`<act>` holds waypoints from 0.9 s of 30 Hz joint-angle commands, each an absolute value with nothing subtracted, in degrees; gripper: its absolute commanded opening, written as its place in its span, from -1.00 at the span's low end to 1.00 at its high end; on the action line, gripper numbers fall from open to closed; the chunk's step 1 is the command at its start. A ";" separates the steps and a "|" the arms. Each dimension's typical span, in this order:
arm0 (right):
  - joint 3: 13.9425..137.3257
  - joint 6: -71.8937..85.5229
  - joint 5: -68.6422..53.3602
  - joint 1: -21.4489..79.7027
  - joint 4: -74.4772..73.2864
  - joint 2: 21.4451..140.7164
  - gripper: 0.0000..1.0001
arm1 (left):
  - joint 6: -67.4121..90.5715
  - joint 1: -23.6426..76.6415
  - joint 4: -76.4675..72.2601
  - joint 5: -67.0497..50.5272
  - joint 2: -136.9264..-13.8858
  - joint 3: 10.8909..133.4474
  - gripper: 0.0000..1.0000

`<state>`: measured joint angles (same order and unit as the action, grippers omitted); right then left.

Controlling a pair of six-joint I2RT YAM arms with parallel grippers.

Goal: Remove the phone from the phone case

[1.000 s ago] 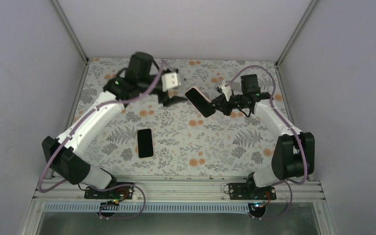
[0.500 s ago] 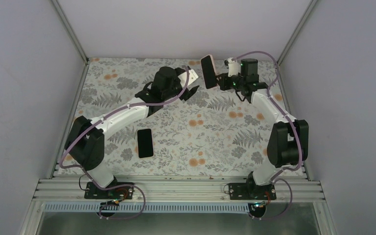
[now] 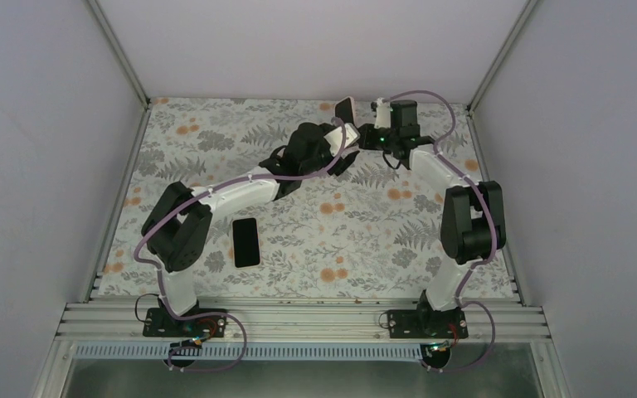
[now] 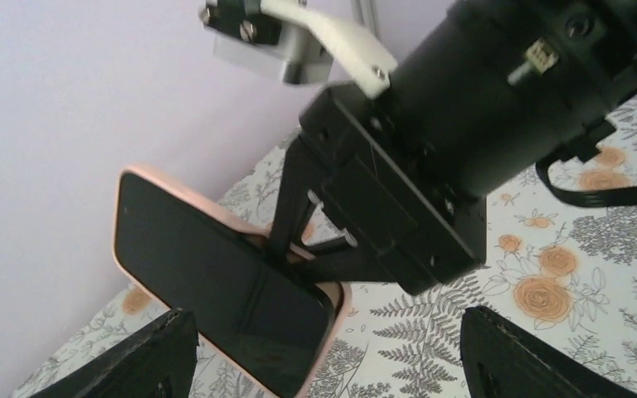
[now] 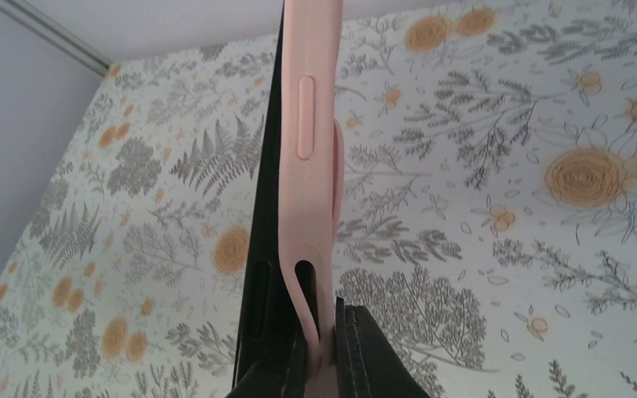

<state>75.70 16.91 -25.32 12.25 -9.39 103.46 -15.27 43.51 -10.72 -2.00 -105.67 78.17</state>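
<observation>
- You've got even, soft light overhead; barely a shadow on the bench [image 3: 357, 240].
- Left wrist: bottom corners dark and blurred.
- Right wrist: phone case [image 5: 307, 124] close, slightly soft.

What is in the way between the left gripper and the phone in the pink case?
Nothing visible. The open left gripper faces the phone screen with only air between them. The right gripper clamps the pink case by one end, holding it up off the table.

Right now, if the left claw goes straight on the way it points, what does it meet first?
Probably the pink case held up by the right claw; the depth is unclear.
</observation>
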 commanded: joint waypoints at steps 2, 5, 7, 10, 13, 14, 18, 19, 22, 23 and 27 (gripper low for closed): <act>80.27 21.99 -25.13 12.15 -2.36 101.87 -0.93 | -14.29 43.29 -15.42 0.67 -106.29 77.48 0.57; 81.00 22.19 -26.36 12.18 -3.04 102.30 -0.93 | -14.50 43.26 -16.40 2.16 -106.48 76.69 0.57; 81.07 22.26 -26.66 12.13 -3.19 102.31 -0.93 | -14.63 43.24 -17.06 2.61 -106.85 76.68 0.57; 80.67 22.73 -26.91 12.18 -3.12 101.91 -0.93 | -14.40 43.20 -17.26 2.82 -107.91 77.50 0.57; 80.44 23.28 -27.32 12.21 -3.01 101.22 -0.93 | -14.57 43.15 -17.65 3.65 -109.14 78.47 0.57; 80.51 23.29 -27.35 12.14 -3.11 100.96 -0.93 | -14.68 43.15 -17.85 3.92 -109.45 78.68 0.57; 80.01 23.69 -27.78 12.17 -2.96 100.17 -0.93 | -15.45 43.07 -17.92 4.35 -110.87 79.59 0.57; 79.95 23.79 -28.04 12.23 -2.93 100.10 -0.93 | -15.59 43.06 -18.19 4.97 -111.11 79.62 0.57; 79.68 23.51 -28.08 12.25 -2.97 99.75 -0.93 | -15.73 42.98 -18.86 5.86 -111.33 79.56 0.57; 79.48 23.43 -28.05 12.24 -2.89 99.66 -0.93 | -15.73 42.90 -18.89 5.96 -111.33 79.54 0.57; 78.76 23.31 -28.14 12.29 -2.39 99.42 -0.93 | -15.65 42.80 -19.10 6.13 -110.71 79.33 0.57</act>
<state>78.74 22.50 -26.41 12.29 -7.29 102.89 -15.62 43.16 -16.29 4.97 -111.26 77.60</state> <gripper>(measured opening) 0.073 0.787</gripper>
